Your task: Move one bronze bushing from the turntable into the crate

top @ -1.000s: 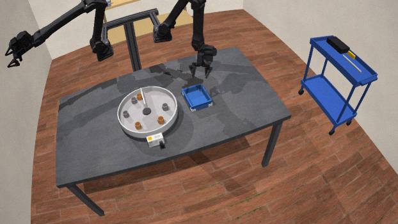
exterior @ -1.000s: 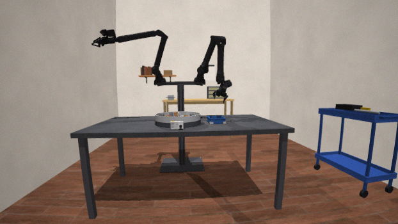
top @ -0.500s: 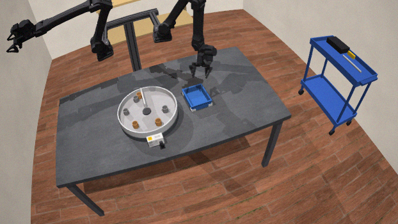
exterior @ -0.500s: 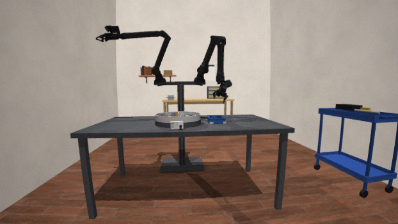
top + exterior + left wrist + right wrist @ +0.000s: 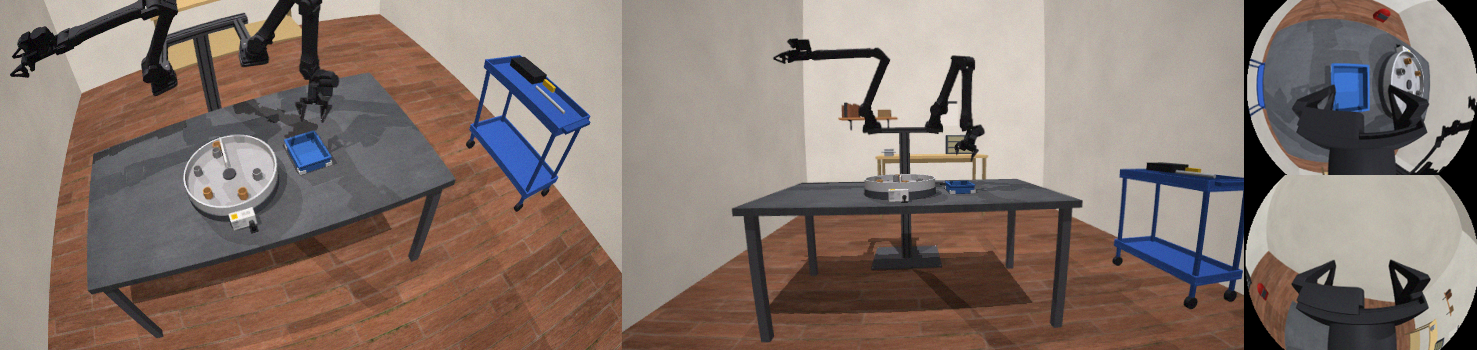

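The turntable (image 5: 216,210) (image 5: 873,188) is a round tray with a raised pale rim. Its bronze bushings are one at front left (image 5: 208,193), one at front right (image 5: 243,194) and one at the back (image 5: 217,144), partly hidden behind a grey bushing (image 5: 217,153). Other grey bushings stand at the left (image 5: 198,171) and right (image 5: 257,174). The blue crate (image 5: 314,163) (image 5: 960,190) (image 5: 1367,87) sits flat and empty between white corner guides (image 5: 302,171). My left gripper (image 5: 313,120) (image 5: 965,155) (image 5: 1361,87) is open above and behind the crate. My right gripper (image 5: 13,65) (image 5: 1362,262) is open, raised far left of the table.
A thin upright divider (image 5: 225,154) runs from the turntable's dark hub (image 5: 229,173) towards its back rim. A white box (image 5: 242,219) with a black knob (image 5: 253,227) stands at the turntable's front. A blue cart (image 5: 537,97) (image 5: 1177,182) stands right of the table.
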